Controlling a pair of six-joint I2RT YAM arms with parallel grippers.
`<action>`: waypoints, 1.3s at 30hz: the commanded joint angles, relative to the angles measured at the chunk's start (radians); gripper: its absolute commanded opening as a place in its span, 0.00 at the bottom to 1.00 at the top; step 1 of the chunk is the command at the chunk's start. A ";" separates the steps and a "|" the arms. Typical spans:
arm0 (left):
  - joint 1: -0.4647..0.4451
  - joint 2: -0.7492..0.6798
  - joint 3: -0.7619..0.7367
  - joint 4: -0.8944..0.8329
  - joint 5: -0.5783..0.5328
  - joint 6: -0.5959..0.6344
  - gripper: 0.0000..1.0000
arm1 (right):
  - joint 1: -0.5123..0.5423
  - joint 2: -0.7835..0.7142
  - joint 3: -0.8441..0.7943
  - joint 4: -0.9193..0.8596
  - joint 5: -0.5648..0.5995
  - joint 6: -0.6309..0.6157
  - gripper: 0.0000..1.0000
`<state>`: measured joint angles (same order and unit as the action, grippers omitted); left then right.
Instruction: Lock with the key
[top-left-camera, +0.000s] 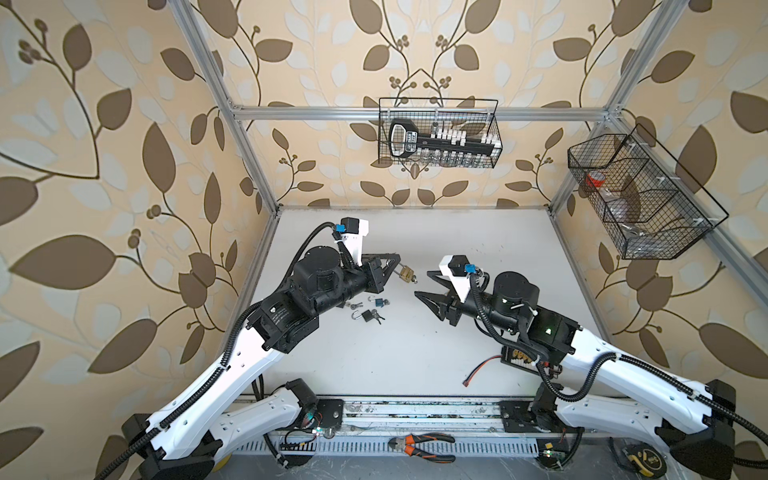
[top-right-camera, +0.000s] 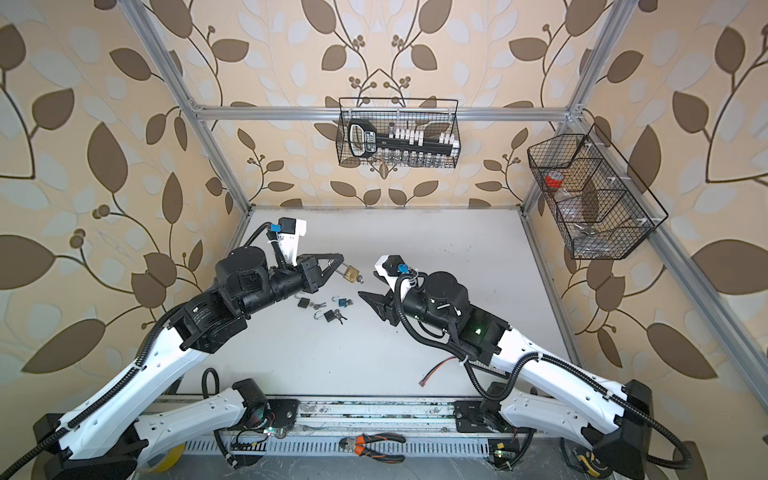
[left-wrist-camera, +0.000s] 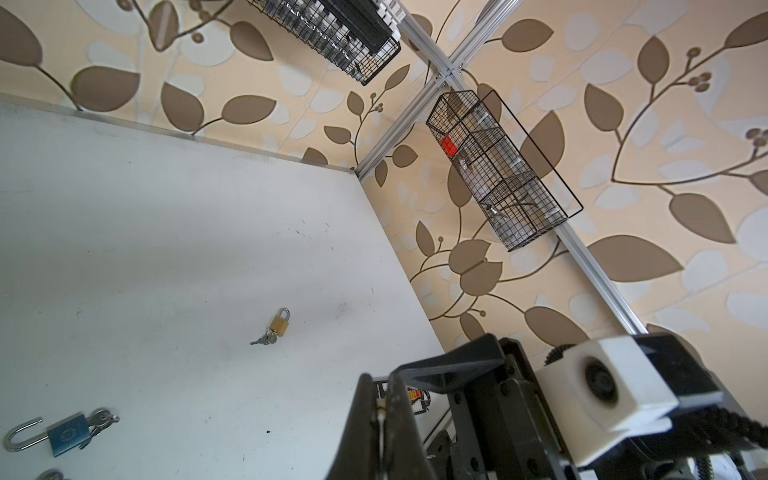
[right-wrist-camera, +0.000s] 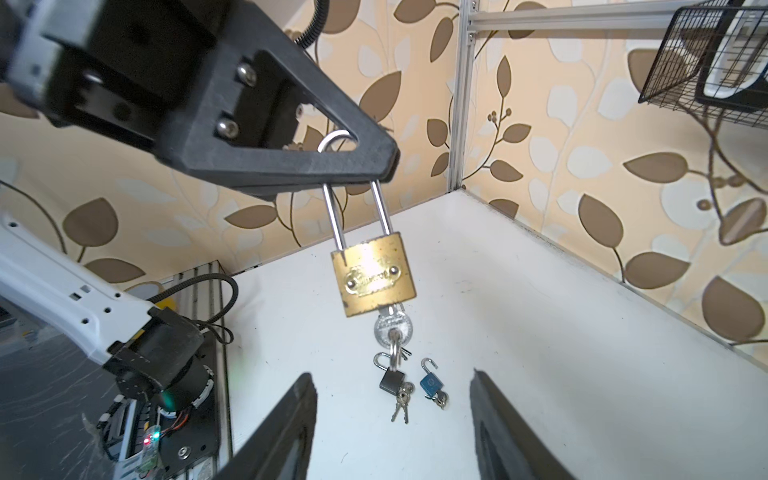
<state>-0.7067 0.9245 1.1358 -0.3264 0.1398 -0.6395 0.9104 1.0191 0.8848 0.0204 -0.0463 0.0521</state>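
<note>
My left fingers (top-left-camera: 388, 260) pinch the brass padlock (top-left-camera: 408, 274) by its shackle, clear of the worktop (top-left-camera: 415, 353), key (right-wrist-camera: 392, 326) seated in its base. My right fingers (top-left-camera: 430, 300) stand spread, padlock at their 12 o'clock.

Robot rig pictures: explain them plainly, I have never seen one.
Two robot arms stand at a white table. Two pictures look down from overhead; the other two come from cameras on the arms' wrists. The left arm's jaws are shut on the shackle of a brass padlock, which hangs above the table with a key in its underside. The right arm's jaws stand open, empty, facing it. On the table lie a blue padlock and a black padlock, shackles open, keys attached.
</note>
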 joint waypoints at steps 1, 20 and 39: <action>-0.005 -0.006 0.029 0.053 -0.018 -0.019 0.00 | 0.008 0.031 0.052 0.024 0.058 0.006 0.56; -0.004 -0.014 0.002 0.075 0.006 -0.040 0.00 | 0.010 0.076 0.078 0.045 0.018 0.018 0.15; -0.004 -0.032 -0.005 0.047 -0.020 -0.029 0.00 | 0.010 0.046 0.030 0.030 0.048 0.066 0.00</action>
<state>-0.7063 0.9180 1.1347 -0.2996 0.1238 -0.6655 0.9173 1.0874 0.9283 0.0479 -0.0196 0.0898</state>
